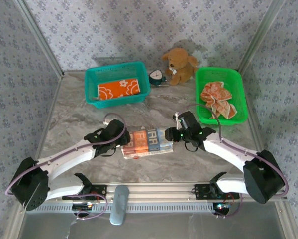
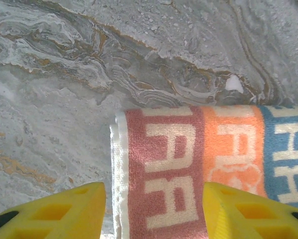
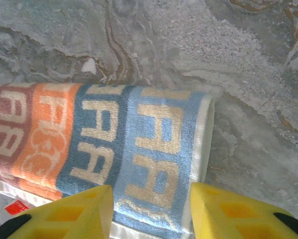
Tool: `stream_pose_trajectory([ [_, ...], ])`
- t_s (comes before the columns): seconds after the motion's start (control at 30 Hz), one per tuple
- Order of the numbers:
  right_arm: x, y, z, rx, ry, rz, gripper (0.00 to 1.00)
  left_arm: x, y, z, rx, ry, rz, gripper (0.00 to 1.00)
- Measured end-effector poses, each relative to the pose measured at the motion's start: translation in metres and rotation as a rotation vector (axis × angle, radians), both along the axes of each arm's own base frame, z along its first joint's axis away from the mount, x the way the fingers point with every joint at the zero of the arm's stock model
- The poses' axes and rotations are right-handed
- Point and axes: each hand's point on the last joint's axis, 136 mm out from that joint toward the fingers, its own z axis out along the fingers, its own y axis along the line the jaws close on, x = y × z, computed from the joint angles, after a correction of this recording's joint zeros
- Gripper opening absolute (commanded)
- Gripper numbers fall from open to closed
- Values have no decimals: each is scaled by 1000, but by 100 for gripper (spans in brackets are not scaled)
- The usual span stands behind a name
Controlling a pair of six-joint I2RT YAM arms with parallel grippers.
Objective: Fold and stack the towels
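Note:
A folded towel (image 1: 148,142) striped pink, orange and blue with cream lettering lies flat on the marble table between my two grippers. My left gripper (image 1: 123,141) hovers open over its pink end (image 2: 163,164), yellow fingers (image 2: 64,211) apart on either side of it. My right gripper (image 1: 174,134) stands open over the light-blue end (image 3: 158,149), with nothing pinched between its fingertips (image 3: 223,211). An orange towel with white flowers (image 1: 119,89) lies folded in the teal basket (image 1: 114,68). Crumpled orange-patterned towels (image 1: 217,99) sit in the green basket (image 1: 221,70).
A brown plush toy (image 1: 179,64) and a small teal clock-like object (image 1: 157,76) stand at the back between the baskets. A red tag (image 3: 17,206) pokes out under the folded towel. Bare marble lies in front of and behind the towel.

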Motion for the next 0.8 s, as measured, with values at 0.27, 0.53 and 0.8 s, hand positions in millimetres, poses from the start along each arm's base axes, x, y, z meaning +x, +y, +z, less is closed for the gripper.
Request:
stream_pose_trajectory([
  [0.27, -3, -2, -13, -38, 72, -13, 40, -11, 8, -14, 18, 84, 55, 38],
  [0.53, -8, -2, -37, -81, 184, -4, 37, -29, 6, -40, -15, 234, 113, 29],
  [0.8, -12, -5, -48, -81, 245, -3, 32, -34, 3, -46, -58, 265, 140, 23],
])
